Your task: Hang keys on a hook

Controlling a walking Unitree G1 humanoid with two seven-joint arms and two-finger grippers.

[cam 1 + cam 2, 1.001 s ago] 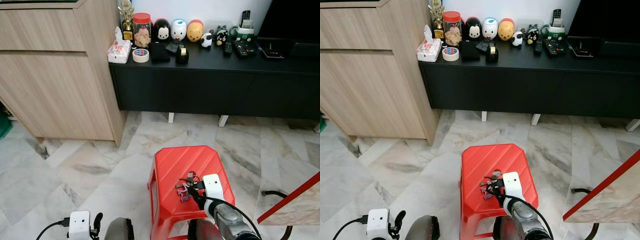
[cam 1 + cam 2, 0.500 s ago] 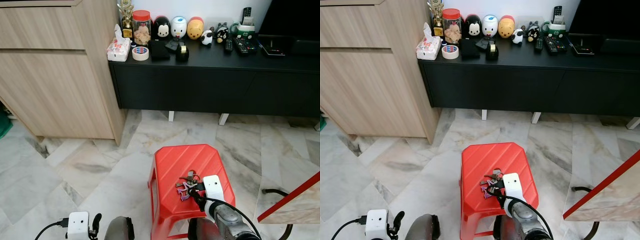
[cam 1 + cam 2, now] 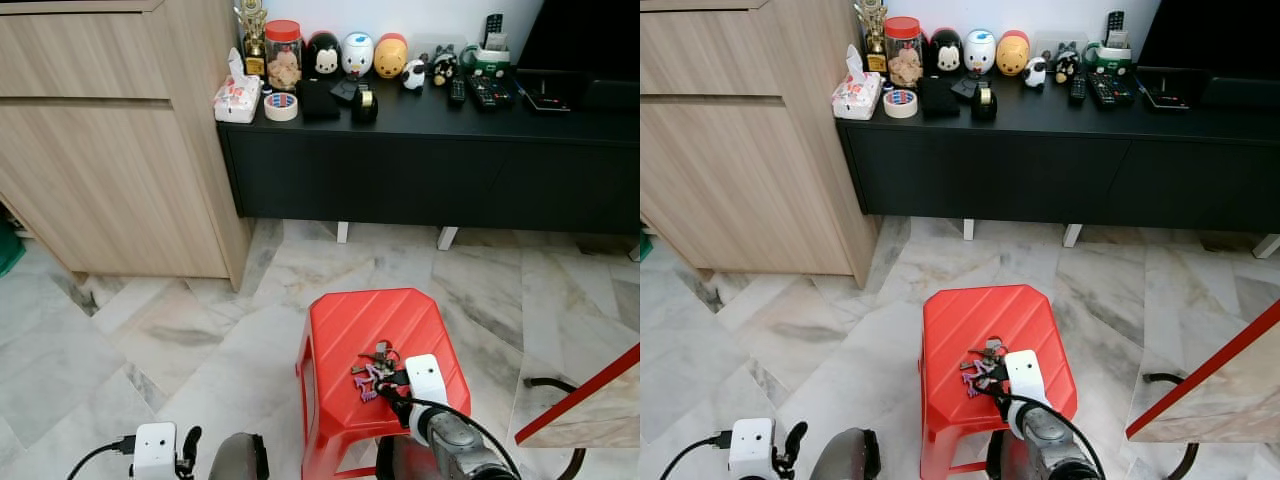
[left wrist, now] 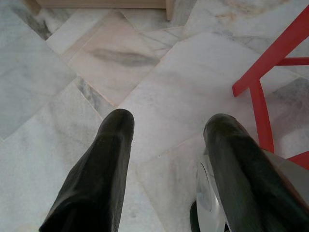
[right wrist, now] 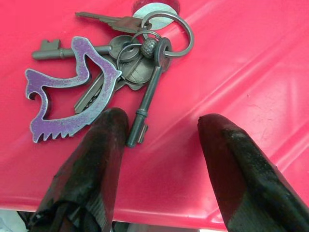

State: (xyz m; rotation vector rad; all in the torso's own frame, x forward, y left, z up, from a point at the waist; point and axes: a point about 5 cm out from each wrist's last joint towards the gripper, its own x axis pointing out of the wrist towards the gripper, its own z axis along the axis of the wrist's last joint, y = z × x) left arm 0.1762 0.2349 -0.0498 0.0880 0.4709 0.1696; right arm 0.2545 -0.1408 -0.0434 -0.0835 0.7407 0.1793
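Across the top of the frame I see one wooden cabinet (image 3: 110, 130) at upper left and one long black console (image 3: 430, 150) to its right, both on the marble floor (image 3: 180, 340). Low and centre stands one red stool (image 3: 375, 330). On the console's left part I count one tissue pack (image 3: 237, 97), one tape roll (image 3: 281, 108), one red-lidded jar (image 3: 284, 58), one trophy (image 3: 252, 35) and three round figures (image 3: 357, 56) in a row; farther right lie remotes I cannot count surely. My right gripper (image 5: 159, 145) hovers low over the stool's near part, its two fingers (image 5: 96, 159) spread apart with nothing between them, one tip just beside the keys (image 5: 120, 63). The keys lie flat on the stool seat, one bunch: two steel rings linked, several dull grey keys fanned out, a long-shafted one pointing toward my fingers, and one purple metal tag shaped like a bird. My left gripper (image 4: 166, 145) hangs at the lower left, fingers apart, over bare floor beside a stool leg.
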